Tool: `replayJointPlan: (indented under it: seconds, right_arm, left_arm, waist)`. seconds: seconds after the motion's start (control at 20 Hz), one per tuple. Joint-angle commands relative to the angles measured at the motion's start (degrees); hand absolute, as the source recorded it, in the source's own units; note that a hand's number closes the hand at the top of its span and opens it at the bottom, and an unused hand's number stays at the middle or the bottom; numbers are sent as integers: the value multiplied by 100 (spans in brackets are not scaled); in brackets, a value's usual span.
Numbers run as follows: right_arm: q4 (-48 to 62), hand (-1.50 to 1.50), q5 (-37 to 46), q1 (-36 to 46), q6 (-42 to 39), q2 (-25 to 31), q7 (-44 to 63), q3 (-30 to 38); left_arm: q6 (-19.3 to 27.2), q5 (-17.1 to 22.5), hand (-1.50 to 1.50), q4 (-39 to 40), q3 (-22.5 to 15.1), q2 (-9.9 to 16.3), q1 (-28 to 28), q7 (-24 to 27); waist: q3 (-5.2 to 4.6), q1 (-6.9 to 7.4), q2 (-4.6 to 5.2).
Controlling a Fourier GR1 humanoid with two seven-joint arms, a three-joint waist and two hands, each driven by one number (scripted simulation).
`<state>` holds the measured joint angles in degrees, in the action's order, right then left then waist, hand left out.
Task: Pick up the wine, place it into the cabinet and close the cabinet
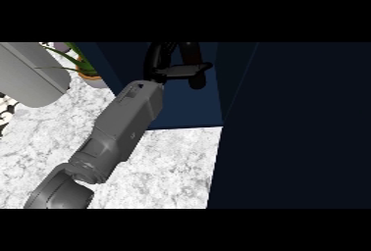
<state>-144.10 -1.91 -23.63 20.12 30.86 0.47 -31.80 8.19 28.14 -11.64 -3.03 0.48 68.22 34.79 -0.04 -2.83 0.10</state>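
Since the next move turns on where the wine [194, 58] stands relative to the cabinet [190, 105], I record that first. My left hand [174, 66] is at the top of the view, over the cabinet's dark blue interior and past the counter [170, 166] edge. Its fingers [161, 51] are curled in an arch, with the thumb set crosswise beneath them. A dark, upright shape sits within that curl. I judge this to be the wine, held with its long axis roughly vertical and already inside the opening. It is not resting on the counter.

Nearer arm: the left, the only one showing.

Limits of observation: bottle and fingers are both dark and barely separable, so its base and any shelf beneath are not discernible. A broad dark panel [297, 127] fills the right side. I take it for the open door. It is cut off at the frame, and no handle is visible.
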Motion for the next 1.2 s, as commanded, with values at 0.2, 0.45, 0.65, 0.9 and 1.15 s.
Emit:
replayJointPlan:
  seconds: [0.2,0.45,0.65,0.9,1.15]
  right_arm:
    - [-1229,-150,-108,-455,70,158,394,-20]
    - [-1182,-150,-335,-447,-1,235,376,230]
    - [-1126,-150,-160,-512,167,166,477,97]
    - [-1065,-150,-268,-444,103,206,340,247]
    - [-1215,-150,-98,-521,311,163,468,165]
  left_arm:
    - [-300,194,-150,-650,-336,-47,-601,48]
    - [-430,544,-150,-1415,-746,-48,-1090,-253]
    - [-612,641,-150,-2218,-1045,-48,-1665,-520]
    - [-408,742,-150,-3243,-1493,-48,-2714,-775]
    - [67,587,-150,-4409,-2071,1,-3769,-775]
  waist:
    - [0,92,-58]
    - [3,148,-95]
    - [-1,323,-125]
    - [4,426,-126]
    - [2,402,-124]
